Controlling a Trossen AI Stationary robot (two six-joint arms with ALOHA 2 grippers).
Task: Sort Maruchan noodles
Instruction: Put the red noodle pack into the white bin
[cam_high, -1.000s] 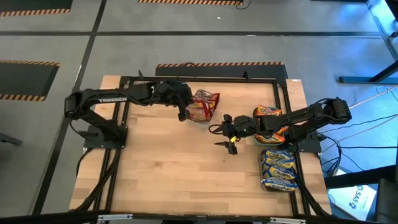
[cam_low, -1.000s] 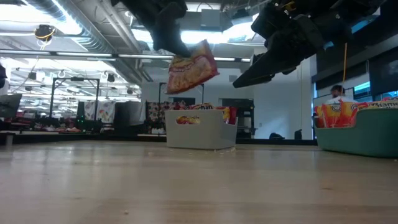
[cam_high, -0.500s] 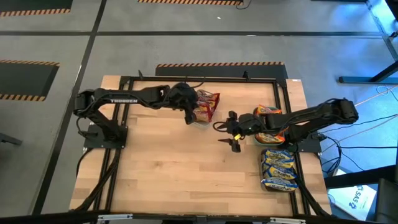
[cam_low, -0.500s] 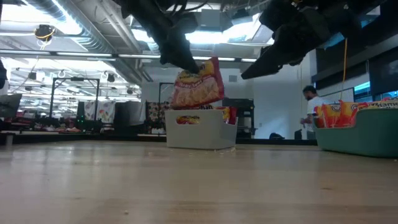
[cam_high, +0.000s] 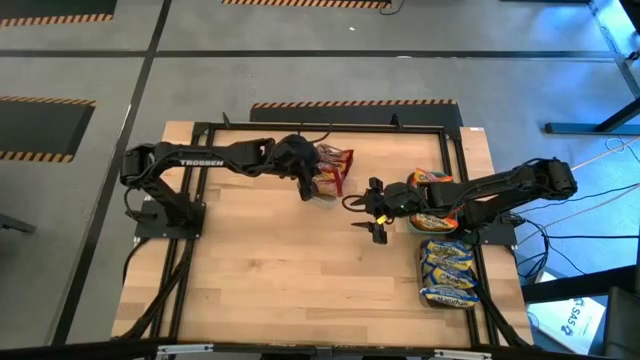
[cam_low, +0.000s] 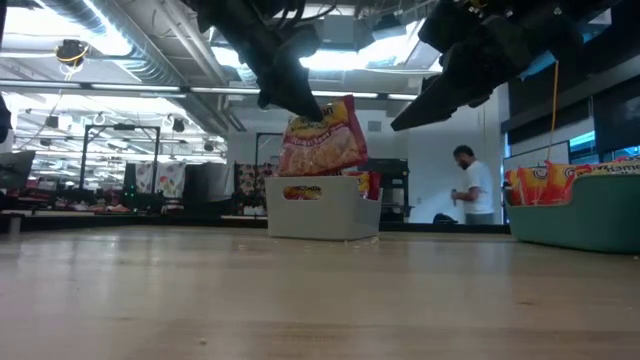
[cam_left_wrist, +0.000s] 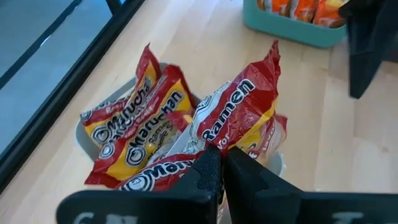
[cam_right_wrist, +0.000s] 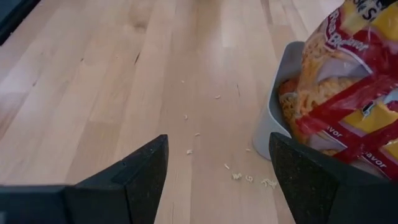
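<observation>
High view hides the grey tray (cam_high: 322, 193) beneath my left gripper (cam_high: 312, 186), clenched on a maroon-and-yellow ramen packet (cam_high: 333, 168) above it. My right gripper (cam_high: 374, 211) hangs released beside the teal tray (cam_low: 585, 222).

Grey tray (cam_left_wrist: 278, 163) sits mostly buried under maroon packets (cam_left_wrist: 143, 134); the teal tray (cam_left_wrist: 292, 28) is cut off by the edge; lettering overhead is too small to read.

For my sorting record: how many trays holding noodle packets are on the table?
3: a grey tray at the far middle, a teal tray near the right edge, and a dark tray in front of it. None appears hidden.
</observation>
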